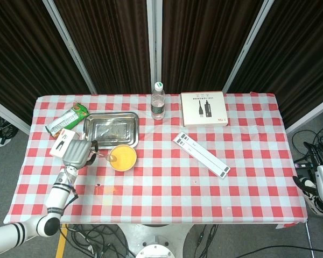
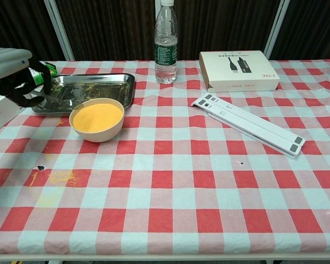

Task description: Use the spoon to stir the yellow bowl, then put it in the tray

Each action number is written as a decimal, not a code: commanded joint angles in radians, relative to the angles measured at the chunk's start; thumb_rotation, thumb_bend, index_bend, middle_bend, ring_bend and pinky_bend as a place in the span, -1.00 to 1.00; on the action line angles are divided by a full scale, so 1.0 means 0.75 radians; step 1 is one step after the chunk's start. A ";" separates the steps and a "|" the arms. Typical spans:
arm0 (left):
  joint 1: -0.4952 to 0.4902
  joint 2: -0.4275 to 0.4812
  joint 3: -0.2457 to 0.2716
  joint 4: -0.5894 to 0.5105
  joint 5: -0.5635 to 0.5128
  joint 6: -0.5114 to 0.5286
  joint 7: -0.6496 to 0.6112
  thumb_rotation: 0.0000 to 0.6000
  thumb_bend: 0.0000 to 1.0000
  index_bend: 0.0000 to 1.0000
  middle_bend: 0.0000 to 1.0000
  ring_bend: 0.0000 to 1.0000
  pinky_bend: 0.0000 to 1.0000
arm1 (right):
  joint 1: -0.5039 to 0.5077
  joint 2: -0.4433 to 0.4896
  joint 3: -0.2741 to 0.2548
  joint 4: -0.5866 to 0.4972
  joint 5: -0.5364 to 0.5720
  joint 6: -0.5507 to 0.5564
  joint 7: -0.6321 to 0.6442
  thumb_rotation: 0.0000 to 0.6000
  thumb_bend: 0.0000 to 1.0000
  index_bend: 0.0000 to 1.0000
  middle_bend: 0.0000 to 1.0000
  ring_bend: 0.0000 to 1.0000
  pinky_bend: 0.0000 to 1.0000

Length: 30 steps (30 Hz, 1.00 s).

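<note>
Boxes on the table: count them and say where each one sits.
2. The small white box lies at the table's left edge, beside the left hand. The larger white box sits at the far edge, right of the water bottle.

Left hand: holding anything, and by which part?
Yes, the left hand holds the spoon by its handle end, bowl end over the yellow bowl.

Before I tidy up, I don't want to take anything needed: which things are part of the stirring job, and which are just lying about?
Needed: spoon held by the left hand; yellow bowl; tray.

Lying about: water bottle; large white box; long white strip; small white box; green packet.
</note>
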 commanded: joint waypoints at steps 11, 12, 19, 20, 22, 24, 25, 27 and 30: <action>-0.100 -0.128 0.028 0.069 -0.116 0.033 0.242 1.00 -0.10 0.20 1.00 0.98 1.00 | 0.000 0.010 0.008 -0.008 0.009 0.004 -0.002 1.00 -0.74 -0.84 -0.75 -1.00 -0.80; -0.103 -0.134 0.035 0.073 -0.121 0.037 0.259 1.00 -0.10 0.20 1.00 0.98 1.00 | 0.000 0.010 0.008 -0.007 0.011 0.003 -0.001 1.00 -0.74 -0.84 -0.75 -1.00 -0.80; -0.112 -0.152 0.053 0.066 -0.138 0.053 0.292 1.00 -0.13 0.17 1.00 0.98 1.00 | -0.004 0.005 0.004 -0.003 0.012 0.005 0.005 1.00 -0.74 -0.84 -0.75 -1.00 -0.80; -0.114 -0.153 0.053 0.063 -0.140 0.053 0.293 1.00 -0.13 0.16 1.00 0.98 1.00 | -0.005 0.004 0.004 -0.002 0.011 0.006 0.006 1.00 -0.74 -0.84 -0.75 -1.00 -0.80; -0.118 -0.154 0.058 0.056 -0.145 0.052 0.301 1.00 -0.14 0.13 1.00 0.98 1.00 | -0.007 0.004 0.003 -0.001 0.011 0.008 0.007 1.00 -0.74 -0.84 -0.75 -1.00 -0.80; -0.123 -0.156 0.063 0.051 -0.155 0.050 0.315 1.00 -0.15 0.08 1.00 0.98 1.00 | -0.008 0.005 0.004 -0.001 0.010 0.011 0.009 1.00 -0.74 -0.84 -0.75 -1.00 -0.80; -0.125 -0.157 0.063 0.047 -0.160 0.050 0.319 1.00 -0.16 0.06 1.00 0.98 1.00 | -0.008 0.005 0.004 -0.001 0.009 0.012 0.010 1.00 -0.74 -0.84 -0.75 -1.00 -0.80; -0.127 -0.159 0.066 0.041 -0.164 0.056 0.326 1.00 -0.16 0.01 1.00 0.98 1.00 | -0.010 0.006 0.004 0.000 0.010 0.014 0.011 1.00 -0.74 -0.84 -0.75 -1.00 -0.80; -0.129 -0.152 0.072 0.022 -0.163 0.061 0.328 1.00 -0.16 -0.03 1.00 0.98 1.00 | -0.012 0.008 0.005 0.000 0.011 0.017 0.013 1.00 -0.74 -0.84 -0.75 -1.00 -0.80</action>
